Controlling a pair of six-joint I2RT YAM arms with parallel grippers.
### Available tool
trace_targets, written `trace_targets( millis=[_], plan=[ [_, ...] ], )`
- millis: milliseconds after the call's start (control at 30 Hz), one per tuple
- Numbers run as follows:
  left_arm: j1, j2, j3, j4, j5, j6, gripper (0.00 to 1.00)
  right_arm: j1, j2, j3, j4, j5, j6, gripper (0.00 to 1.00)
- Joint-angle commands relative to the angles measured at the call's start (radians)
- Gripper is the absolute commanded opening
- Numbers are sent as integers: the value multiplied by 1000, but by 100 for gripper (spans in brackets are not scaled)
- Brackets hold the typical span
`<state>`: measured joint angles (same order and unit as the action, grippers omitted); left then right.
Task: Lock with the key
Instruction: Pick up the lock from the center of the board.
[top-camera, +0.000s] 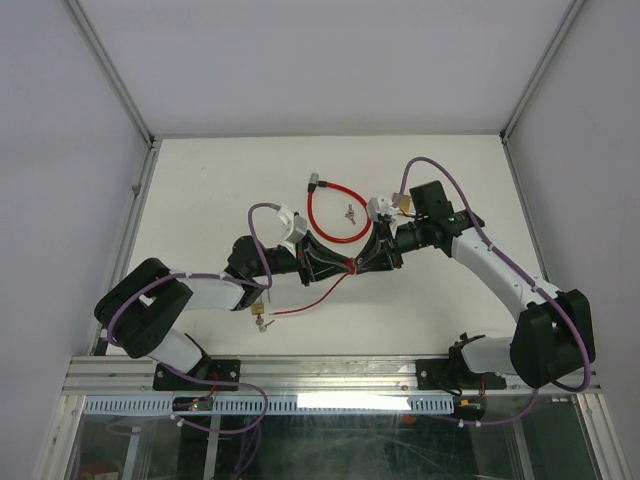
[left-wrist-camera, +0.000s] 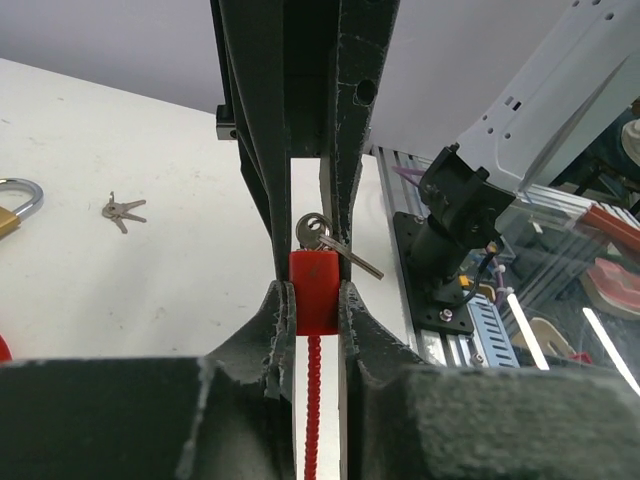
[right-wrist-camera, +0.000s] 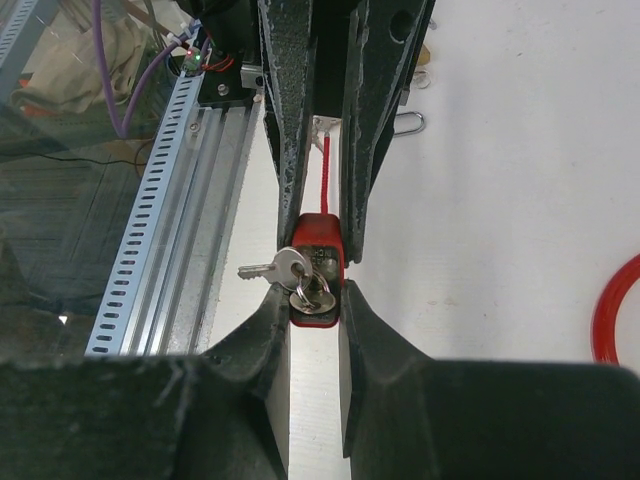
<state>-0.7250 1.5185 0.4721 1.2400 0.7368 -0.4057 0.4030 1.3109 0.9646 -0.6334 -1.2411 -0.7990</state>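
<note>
A small red lock (top-camera: 352, 264) hangs between both grippers over the middle of the table. Its red body (left-wrist-camera: 315, 290) is pinched between my left gripper's (left-wrist-camera: 313, 292) fingers, which are shut on it. A thin red cable (left-wrist-camera: 312, 410) runs from it toward the camera. My right gripper (right-wrist-camera: 316, 300) comes from the other side and is shut on the keyed end of the lock (right-wrist-camera: 322, 250). A silver key (right-wrist-camera: 327, 298) sits in that end, and a second key (right-wrist-camera: 268, 268) hangs from its ring to the left.
A thick red cable loop (top-camera: 335, 215) lies behind the grippers, with small loose keys (top-camera: 348, 212) inside it. A brass padlock (top-camera: 403, 203) sits by the right arm, another padlock (top-camera: 260, 315) near the left arm. The aluminium rail (right-wrist-camera: 170, 200) lines the near edge.
</note>
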Motion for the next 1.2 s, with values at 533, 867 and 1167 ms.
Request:
trace_targets(
  millis=[533, 867, 1167],
  plan=[
    [6, -47, 27, 76, -28, -26, 0, 24, 8, 9, 73, -49, 58, 43],
    [6, -43, 27, 98, -20, -44, 0, 33, 9, 4, 115, -29, 99, 34],
    [6, -41, 25, 111, -7, -56, 0, 31, 8, 12, 106, -65, 97, 0]
  ],
)
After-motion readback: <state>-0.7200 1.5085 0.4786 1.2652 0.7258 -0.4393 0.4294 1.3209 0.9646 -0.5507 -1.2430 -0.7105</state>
